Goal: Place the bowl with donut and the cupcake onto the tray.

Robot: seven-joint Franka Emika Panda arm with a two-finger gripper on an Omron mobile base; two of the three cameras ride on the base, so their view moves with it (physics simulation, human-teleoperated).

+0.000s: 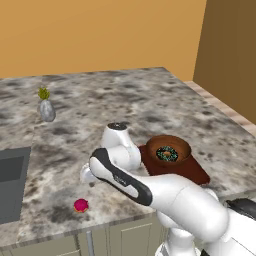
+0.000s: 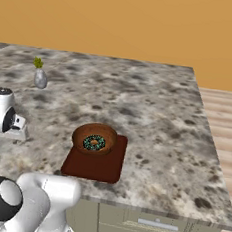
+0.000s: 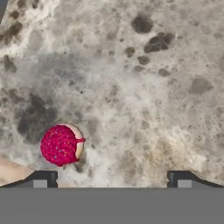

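- Gripper [image 3: 112, 177]: seen in hand view, two dark fingertips [image 3: 40, 178] set wide apart at bottom edge, nothing btwn them; hangs above the countertop [image 3: 131, 87], pointing down at it.
- Cupcake [image 3: 61, 145]: pink top, tan base, standing upright on the stone just beyond and a bit inside the left fingertip in hand view, not touched. In left base view it sits near the counter's front edge [image 1: 80, 205], well left of the tray, w/ the arm's elbow above and to its right.
- Tray [image 2: 96, 164]: dark reddish-brown rectangle, flat on counter near front edge, right of the arm.
- Bowl [image 2: 94, 137]: brown, round, resting on tray's far part, its rim overhanging the tray's far edge.
- Donut [image 2: 94, 143]: dark icing w/ teal sprinkles, lying flat inside bowl.
- Sink [image 1: 11, 182]: grey basin at left edge of left base view, set into counter.
- Vase [image 1: 46, 110]: grey, upright, yellow-green sprig; far back left, well apart from the rest.
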